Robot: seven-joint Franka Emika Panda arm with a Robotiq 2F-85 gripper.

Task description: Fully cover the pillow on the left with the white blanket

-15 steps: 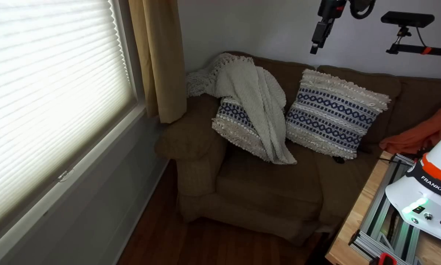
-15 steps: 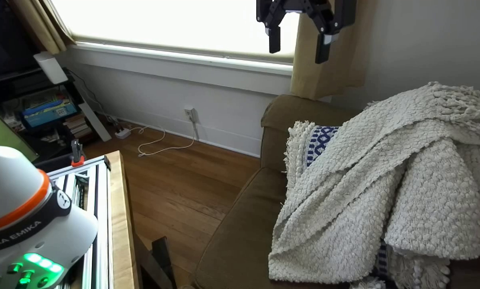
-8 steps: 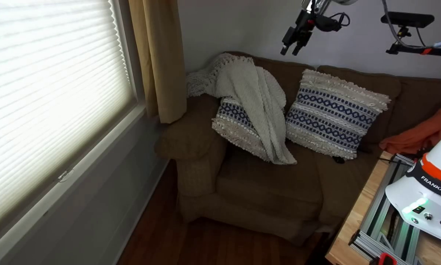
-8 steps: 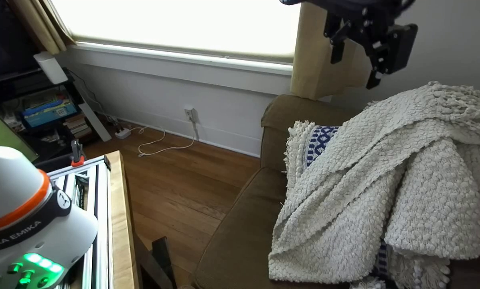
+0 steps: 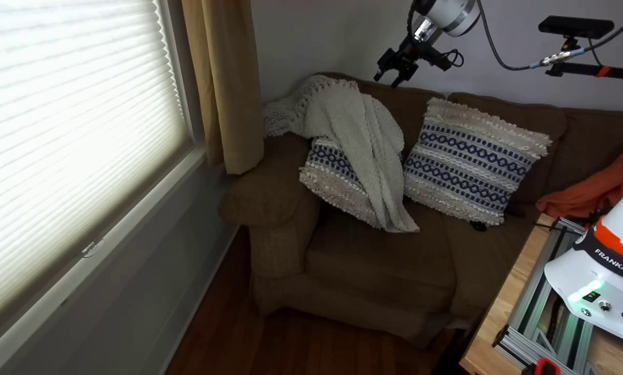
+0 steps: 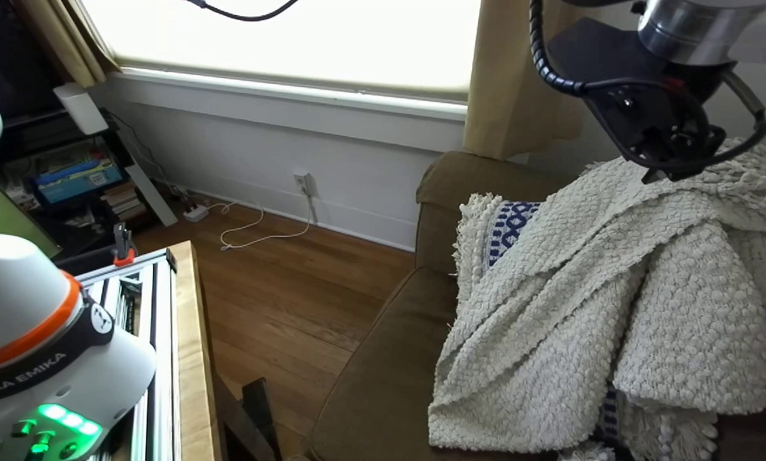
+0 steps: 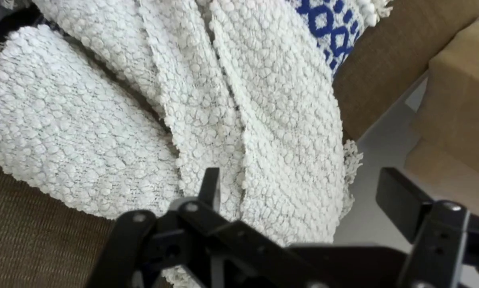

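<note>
Guess we're pre-grasp, Robotiq gripper [image 7: 300, 190] spread, so next: pinch the white knit blanket [image 7: 207, 120] below its jaws, tug it over the part-covered pillow [image 5: 337, 179].

The white base [image 6: 11, 288] has an orange ring [image 6: 24, 342] and green lights [image 6: 72, 420]; the gripper [image 7: 297, 190] is black.

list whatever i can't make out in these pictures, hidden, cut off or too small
Most of the left pillow, in both exterior views: under the white blanket.
A lower stretch of that blanket, in the wrist view: behind the jaws.
The rest of the orange cloth, in an exterior view: cut off by the right edge.
The small black thing by the right pillow, in an exterior view: too small and dark to identify.
</note>
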